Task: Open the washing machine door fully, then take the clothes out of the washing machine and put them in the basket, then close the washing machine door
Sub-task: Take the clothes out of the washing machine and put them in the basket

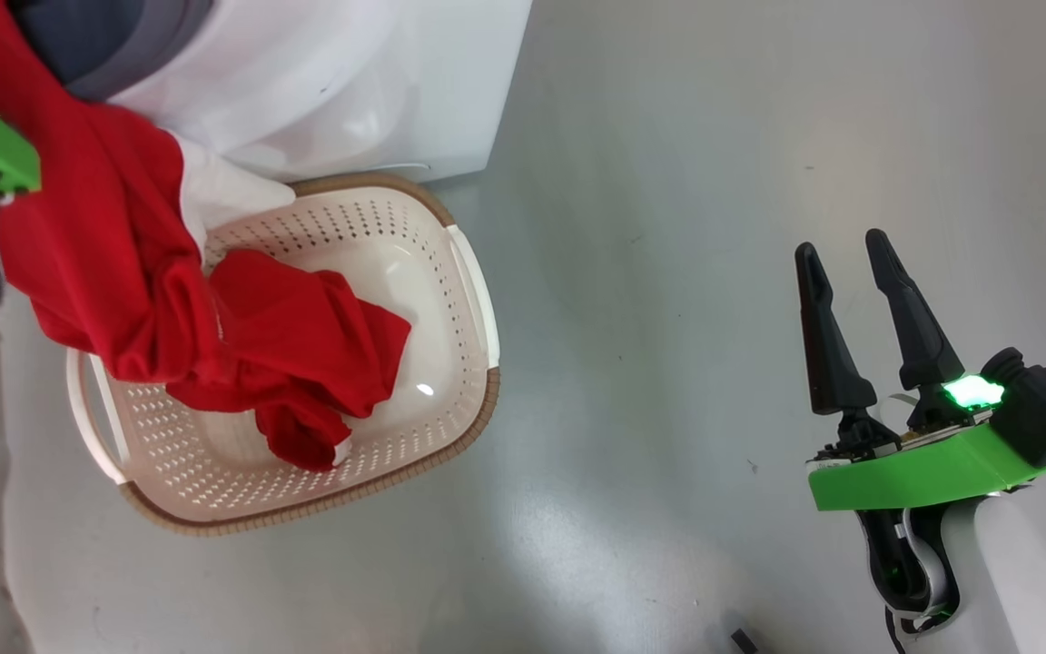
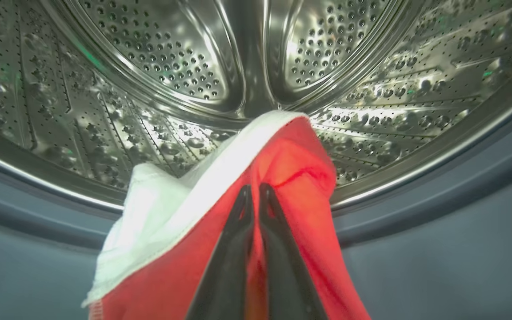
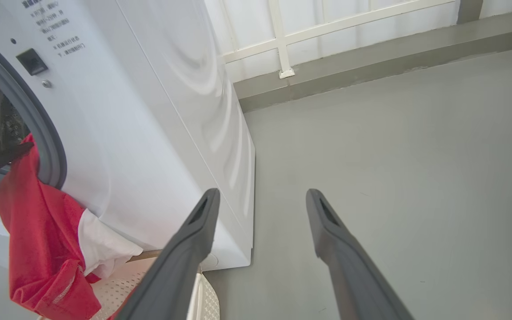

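Red cloth is pinched in the left gripper [image 2: 254, 190], whose two dark fingers are pressed together on the fabric right at the mouth of the washing machine [image 3: 149, 115]. Just past the fingertips the red garment [image 2: 296, 169] bunches into a soft peak, with a white panel and a stitched hem on one side. Beyond it curves the steel drum [image 2: 185, 58], glossy and full of small holes, ringed by the grey rubber gasket [image 2: 438, 222].

Below the gripper the garment hangs slack. Its long axis runs straight down the washer's smooth white front, and its lower folds reach the basket [image 1: 378, 227]. The basket sits on the floor [image 1: 714, 136] against the washer's foot, beneath the gripper and a little out from it. It is cream perforated plastic, a rounded rectangle with brown rim trim and white side handles. A second garment [image 1: 305, 354] lies crumpled inside it.

The right gripper [image 1: 841, 243] stands well off to the side over bare grey floor, fingers spread and holding nothing.

To my eye the left arm is much the nearer, and the move ahead is short: out from the drum mouth and down. Limp cloth like this should trail after the fingers and pool where it is let go, though a fold could snag on the gasket lip.
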{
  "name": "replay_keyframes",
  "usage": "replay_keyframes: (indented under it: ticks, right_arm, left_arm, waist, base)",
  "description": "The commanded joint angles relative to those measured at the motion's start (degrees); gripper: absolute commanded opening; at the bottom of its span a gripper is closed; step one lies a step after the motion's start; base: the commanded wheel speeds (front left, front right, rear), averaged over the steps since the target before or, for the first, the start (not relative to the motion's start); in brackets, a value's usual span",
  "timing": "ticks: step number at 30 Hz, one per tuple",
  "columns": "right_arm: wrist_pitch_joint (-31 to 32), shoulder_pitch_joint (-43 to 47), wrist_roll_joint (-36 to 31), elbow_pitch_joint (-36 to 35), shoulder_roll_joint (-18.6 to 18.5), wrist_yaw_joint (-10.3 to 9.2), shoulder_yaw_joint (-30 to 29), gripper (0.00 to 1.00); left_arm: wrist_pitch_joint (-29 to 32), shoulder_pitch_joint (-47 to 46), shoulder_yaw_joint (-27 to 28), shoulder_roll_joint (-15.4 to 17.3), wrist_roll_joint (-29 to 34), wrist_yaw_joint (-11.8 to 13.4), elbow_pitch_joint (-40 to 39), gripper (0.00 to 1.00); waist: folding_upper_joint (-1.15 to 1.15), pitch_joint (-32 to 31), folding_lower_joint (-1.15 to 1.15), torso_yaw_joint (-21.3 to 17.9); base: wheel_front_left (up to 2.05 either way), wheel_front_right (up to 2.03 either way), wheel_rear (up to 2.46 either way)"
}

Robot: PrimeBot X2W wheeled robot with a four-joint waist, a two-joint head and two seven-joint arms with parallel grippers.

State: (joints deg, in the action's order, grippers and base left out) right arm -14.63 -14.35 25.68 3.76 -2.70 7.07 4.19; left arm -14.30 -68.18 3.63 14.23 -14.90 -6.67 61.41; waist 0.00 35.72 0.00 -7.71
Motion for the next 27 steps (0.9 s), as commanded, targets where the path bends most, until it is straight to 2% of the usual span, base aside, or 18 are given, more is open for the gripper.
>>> replay_keyframes:
  ticks: [1,11,18,27]
  right_arm:
    - [-0.4,0.9,0.0,-1.2,-0.2,0.42,0.8,1.00]
    - [-0.4,2.3,-0.8,-0.8,-0.2,0.42,0.3,1.00]
    - [-0.4,3.7,-1.2,-0.4,-0.2,0.42,0.0,1.00]
    - [-0.4,5.4,-1.6,-0.2,-0.2,0.42,-0.8,1.00]
  left_arm:
    - [-0.7,2.8,1.8,2.2,-0.9,-0.3,-3.4,0.00]
    - [-0.7,13.4,7.3,-2.2,-5.2,-0.8,-16.9,0.00]
    - [-0.7,21.0,8.1,-5.0,-11.4,-0.8,-25.4,0.00]
    - [-0.7,30.1,7.3,-6.6,-16.5,-0.8,-33.7,0.00]
  waist:
    - [0.00,-0.8,0.00,0.3]
    - [0.00,-4.0,0.00,1.8]
    - [0.00,-6.5,0.00,2.6]
    - [0.00,-8.7,0.00,3.7]
  base:
    - [0.00,0.00,0.00]
    - [0.00,0.00,0.00]
    - [0.00,0.00,0.00]
    - [0.00,0.00,0.00]
